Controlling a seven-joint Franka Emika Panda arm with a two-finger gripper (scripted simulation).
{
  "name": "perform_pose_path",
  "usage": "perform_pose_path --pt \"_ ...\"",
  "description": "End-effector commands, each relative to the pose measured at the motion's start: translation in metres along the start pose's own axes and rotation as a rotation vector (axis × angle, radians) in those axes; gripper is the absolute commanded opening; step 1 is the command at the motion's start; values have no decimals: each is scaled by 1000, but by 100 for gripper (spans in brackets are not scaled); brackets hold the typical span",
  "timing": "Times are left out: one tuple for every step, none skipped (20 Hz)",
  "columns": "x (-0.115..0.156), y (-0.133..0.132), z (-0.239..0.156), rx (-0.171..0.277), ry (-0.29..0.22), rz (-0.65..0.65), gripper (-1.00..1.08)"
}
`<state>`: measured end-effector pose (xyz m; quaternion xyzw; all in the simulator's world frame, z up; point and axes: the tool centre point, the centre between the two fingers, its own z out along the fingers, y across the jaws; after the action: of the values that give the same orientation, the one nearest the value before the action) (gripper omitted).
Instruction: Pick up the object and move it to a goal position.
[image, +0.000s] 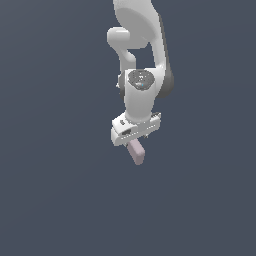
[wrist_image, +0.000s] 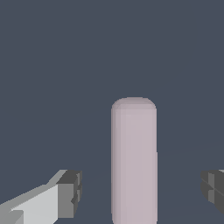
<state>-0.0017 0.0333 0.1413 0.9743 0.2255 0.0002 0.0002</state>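
The object is a pale pinkish-mauve block with rounded edges. In the exterior view it lies just below the white hand of my gripper, sticking out toward the viewer. In the wrist view the block runs lengthwise between my two dark fingertips. There is a gap of bare surface on each side of it. My gripper is open and straddles the block without touching it. The right fingertip shows only at the frame's edge.
A plain dark grey-blue surface fills both views. The white arm rises above the gripper toward the top of the exterior view. No other objects and no goal marker are in view.
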Motion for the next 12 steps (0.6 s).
perform_pose_path --pt "0 0 8 0 -1 -1 100" --pt "-1 0 12 0 -1 -1 100" --pt "-1 -1 17 1 -1 -2 100" --pt "-1 -1 23 1 -1 -3 100" --pt "-1 -1 28 1 -1 -3 100" --pt "-1 -1 33 1 -1 -3 100" --pt "-1 -1 36 1 0 -4 100" --pt "-1 -1 39 1 0 -4 100" --pt "-1 -1 42 1 0 -5 100" --pt "-1 -1 44 1 0 -5 100" --pt "-1 -1 45 1 0 -5 100" --pt "0 0 46 1 0 -5 100"
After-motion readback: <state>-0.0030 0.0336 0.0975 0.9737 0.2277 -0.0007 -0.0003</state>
